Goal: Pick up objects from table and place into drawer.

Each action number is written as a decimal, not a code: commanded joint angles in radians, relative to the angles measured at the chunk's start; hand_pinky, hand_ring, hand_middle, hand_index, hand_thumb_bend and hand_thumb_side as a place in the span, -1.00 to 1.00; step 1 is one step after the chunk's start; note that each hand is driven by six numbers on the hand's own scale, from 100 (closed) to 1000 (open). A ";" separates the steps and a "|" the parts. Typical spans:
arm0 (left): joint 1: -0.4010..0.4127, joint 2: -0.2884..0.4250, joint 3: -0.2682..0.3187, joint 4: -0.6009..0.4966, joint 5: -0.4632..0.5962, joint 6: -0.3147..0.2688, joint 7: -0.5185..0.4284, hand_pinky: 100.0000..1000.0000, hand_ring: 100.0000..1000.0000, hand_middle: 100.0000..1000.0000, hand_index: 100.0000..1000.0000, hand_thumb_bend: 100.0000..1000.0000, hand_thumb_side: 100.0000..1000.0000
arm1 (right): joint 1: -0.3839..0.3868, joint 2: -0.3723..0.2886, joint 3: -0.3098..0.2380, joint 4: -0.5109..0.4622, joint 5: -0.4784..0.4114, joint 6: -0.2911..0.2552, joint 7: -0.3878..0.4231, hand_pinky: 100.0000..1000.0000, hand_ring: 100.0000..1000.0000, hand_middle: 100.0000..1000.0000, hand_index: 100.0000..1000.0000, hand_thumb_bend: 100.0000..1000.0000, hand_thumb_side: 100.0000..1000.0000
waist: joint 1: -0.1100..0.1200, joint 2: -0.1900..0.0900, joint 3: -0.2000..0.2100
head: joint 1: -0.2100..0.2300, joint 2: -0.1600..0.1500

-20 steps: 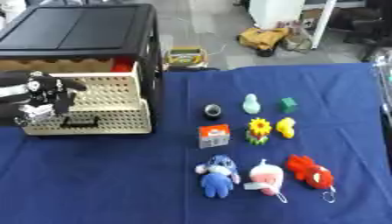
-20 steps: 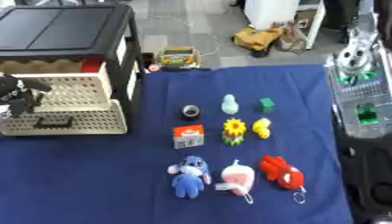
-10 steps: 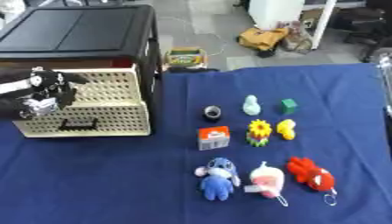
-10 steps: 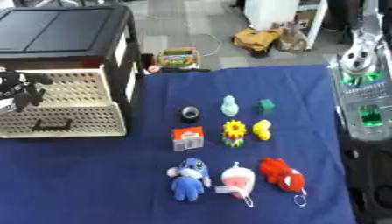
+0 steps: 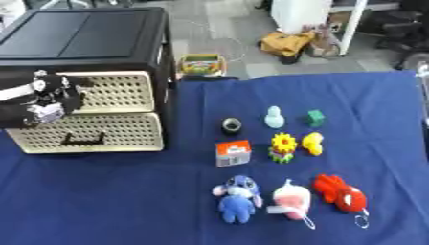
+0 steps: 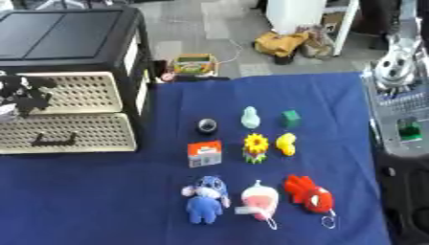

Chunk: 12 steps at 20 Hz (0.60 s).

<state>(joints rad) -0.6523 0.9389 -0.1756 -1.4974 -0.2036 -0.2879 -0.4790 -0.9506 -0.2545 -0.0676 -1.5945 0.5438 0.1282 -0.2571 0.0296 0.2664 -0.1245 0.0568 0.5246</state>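
- A blue cloth (image 5: 100,201) is spread over the table.
- A black cabinet (image 5: 92,43) is set at the far left, with two cream perforated drawers: the upper drawer (image 5: 117,91) and the lower drawer (image 5: 92,139), both seen closed or nearly so.
- The left hand (image 5: 46,100) is held against the upper drawer's front, fingers curled; whether anything is gripped cannot be told.
- The right hand is seen raised at the far right.
- Toys are laid in rows right of the cabinet: blue plush (image 5: 237,194), pink plush (image 5: 289,201), red plush (image 5: 339,194), box (image 5: 232,153), flower (image 5: 283,146), duck (image 5: 312,142), green block (image 5: 315,117), pale figure (image 5: 274,117), dark ring (image 5: 231,125).
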 commanded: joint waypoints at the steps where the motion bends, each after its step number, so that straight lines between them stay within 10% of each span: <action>1: -0.014 0.016 0.002 0.001 0.010 -0.014 -0.003 -0.22 0.34 0.32 0.94 -1.00 1.00 | -0.026 -0.017 -0.007 -0.011 0.009 0.000 -0.002 0.28 0.45 0.29 0.74 -1.00 1.00 | 0.001 -0.014 -0.002 | 0.004 -0.015; 12: 0.065 0.072 0.021 -0.210 0.062 -0.045 -0.026 -0.48 -0.09 -0.09 0.51 -1.00 1.00 | -0.003 -0.003 -0.009 -0.028 0.012 0.009 -0.010 0.28 0.45 0.29 0.74 -1.00 1.00 | -0.006 -0.042 0.026 | -0.024 0.012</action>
<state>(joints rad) -0.5784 0.9628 -0.1758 -1.6632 -0.1487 -0.3302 -0.5031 -0.9390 -0.2484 -0.0692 -1.5998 0.5457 0.1345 -0.2634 0.0227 0.2450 -0.0973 0.0395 0.5316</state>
